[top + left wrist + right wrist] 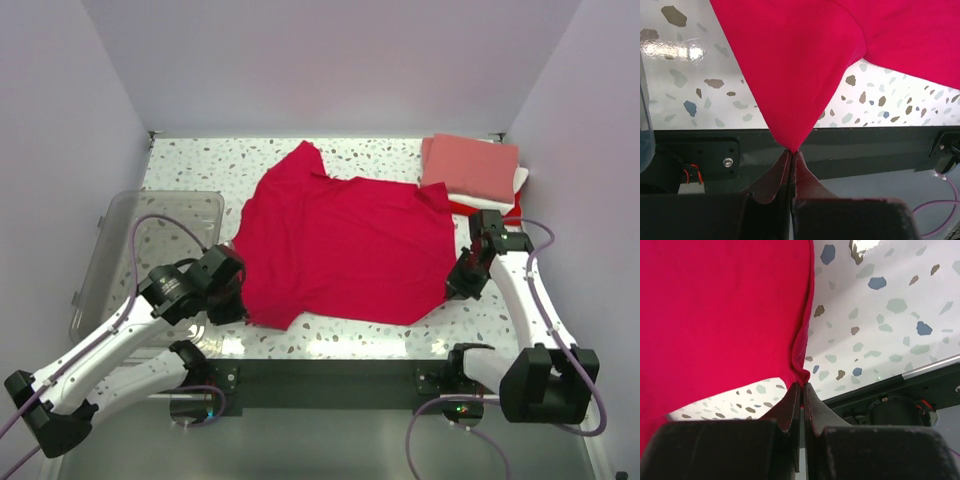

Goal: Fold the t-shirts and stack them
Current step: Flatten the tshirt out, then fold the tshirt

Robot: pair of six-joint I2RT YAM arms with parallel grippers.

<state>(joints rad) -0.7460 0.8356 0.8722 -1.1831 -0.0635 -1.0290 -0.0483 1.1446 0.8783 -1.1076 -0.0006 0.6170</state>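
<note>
A crimson-red t-shirt (340,245) lies spread over the middle of the speckled table. My left gripper (228,300) is shut on its near left corner; the left wrist view shows the cloth (800,75) pulled to a point in the gripper (792,151). My right gripper (462,283) is shut on the shirt's near right edge; the right wrist view shows the hem (715,315) bunched in the gripper (802,385). A stack of folded shirts stands at the far right corner: salmon-pink (470,167) on top, white (519,180) under it, red (468,208) at the bottom.
A clear plastic bin (150,250) stands at the left of the table, close to my left arm. The table's near edge and a dark metal rail (330,375) run just on the near side of both grippers. Walls close in the back and sides.
</note>
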